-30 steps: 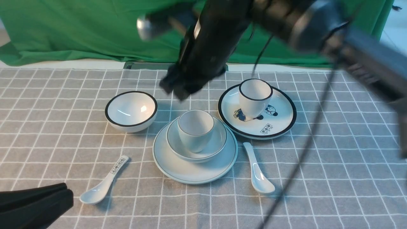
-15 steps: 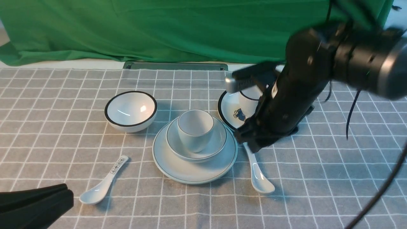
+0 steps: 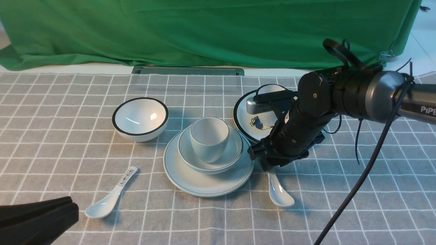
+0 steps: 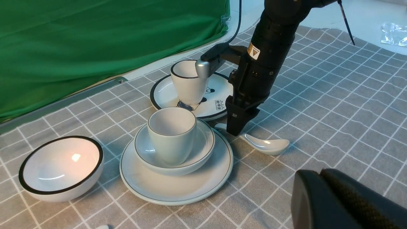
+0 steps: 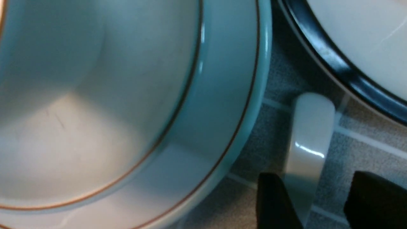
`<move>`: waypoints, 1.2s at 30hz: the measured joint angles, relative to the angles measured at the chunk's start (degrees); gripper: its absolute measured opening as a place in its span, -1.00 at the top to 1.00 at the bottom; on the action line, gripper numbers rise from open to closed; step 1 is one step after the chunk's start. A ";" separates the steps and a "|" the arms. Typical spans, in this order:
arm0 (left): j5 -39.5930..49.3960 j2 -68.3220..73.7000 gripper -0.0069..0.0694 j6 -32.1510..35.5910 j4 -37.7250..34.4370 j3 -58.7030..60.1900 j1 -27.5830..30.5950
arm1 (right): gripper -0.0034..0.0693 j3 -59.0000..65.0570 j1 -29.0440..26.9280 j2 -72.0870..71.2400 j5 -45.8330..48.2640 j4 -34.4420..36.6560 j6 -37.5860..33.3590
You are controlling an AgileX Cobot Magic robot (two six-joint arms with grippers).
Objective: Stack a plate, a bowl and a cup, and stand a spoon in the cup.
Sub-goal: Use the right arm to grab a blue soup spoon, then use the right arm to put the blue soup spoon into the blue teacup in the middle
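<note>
Front: plain off-white handleless cup sits in wide shallow white bowl on round white green-rimmed plate. Glossy white ceramic spoon lies flat on cloth, just right of plate. Left gripper closed, empty.
Left wrist: right gripper tips down at spoon handle.
Right wrist: fingers apart, straddling handle, not clamped.
</note>
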 joint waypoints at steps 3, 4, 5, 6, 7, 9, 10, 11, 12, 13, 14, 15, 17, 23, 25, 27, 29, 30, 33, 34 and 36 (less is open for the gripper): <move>0.00 0.00 0.79 0.00 0.00 0.00 0.00 | -0.08 0.00 0.00 0.75 -0.86 0.00 -0.05; 0.00 0.00 0.79 0.00 0.00 0.00 0.00 | -0.08 0.00 0.00 1.09 -1.04 0.00 -0.28; 0.00 0.00 0.79 -0.05 0.00 0.00 0.00 | -0.08 0.00 0.00 1.46 -1.12 0.00 -0.43; 0.00 0.00 0.79 -0.05 0.00 0.00 0.00 | -0.08 0.00 0.00 1.69 -1.12 0.00 -0.50; 0.00 0.00 0.79 -0.05 0.00 0.00 0.00 | -0.08 0.00 0.00 1.97 -1.18 -0.13 -0.71; 0.00 0.00 0.79 -0.05 0.00 0.00 0.00 | -0.08 -0.13 0.00 2.11 -1.02 -0.13 -1.09; 0.00 0.00 0.79 -0.05 0.00 0.00 0.00 | -0.06 -0.18 0.00 2.23 -1.00 -0.18 -1.09; 0.00 0.00 0.79 -0.05 0.00 0.00 0.00 | -0.03 -0.24 0.00 2.29 -0.95 -0.18 -1.09; 0.00 0.00 0.79 -0.10 0.00 0.00 0.00 | 0.01 -0.24 0.00 2.33 -0.93 -0.30 -1.09; 0.00 0.00 0.79 -0.10 0.00 0.00 0.00 | 0.05 -0.30 0.00 2.33 -0.85 -0.36 -1.74; 0.00 0.00 0.79 -0.10 0.00 0.00 0.00 | 0.10 -0.36 0.00 2.40 -0.73 -0.53 -2.00; 0.00 0.00 0.79 -0.10 0.00 0.00 0.00 | 0.17 -0.35 0.00 2.40 -0.67 -0.60 -2.08; 0.00 0.00 0.79 -0.10 -0.05 0.00 0.00 | 0.39 -0.35 0.00 2.40 -0.19 -1.34 -3.12; 0.00 0.00 0.79 -0.25 -0.16 0.00 0.00 | 0.44 -0.06 0.49 1.00 2.70 -0.69 -5.49; 0.00 0.00 0.79 -0.25 -0.16 0.00 0.00 | 0.44 0.51 1.40 -2.16 5.63 -0.41 -6.45; 0.00 0.00 0.79 0.06 -0.16 0.00 0.00 | 0.44 1.49 2.12 -6.66 5.16 -0.42 -6.51; 0.00 0.00 0.79 0.64 -0.16 0.00 0.00 | 0.44 3.86 3.29 -12.00 1.05 -0.42 -6.56; 0.00 0.00 0.79 0.90 -0.16 0.00 0.00 | 0.44 5.70 4.06 -14.62 -2.87 -0.33 -6.56; 0.00 0.00 0.79 1.22 -0.16 0.00 0.00 | 0.44 13.61 7.39 -20.71 -21.50 -0.25 -6.56; 0.00 0.00 0.79 1.22 -0.16 0.00 0.00 | 0.44 16.50 8.26 -21.87 -28.94 -0.25 -6.56; 0.00 0.00 0.79 1.22 -0.16 0.00 0.00 | 0.44 21.86 10.51 -23.06 -43.46 -0.25 -6.56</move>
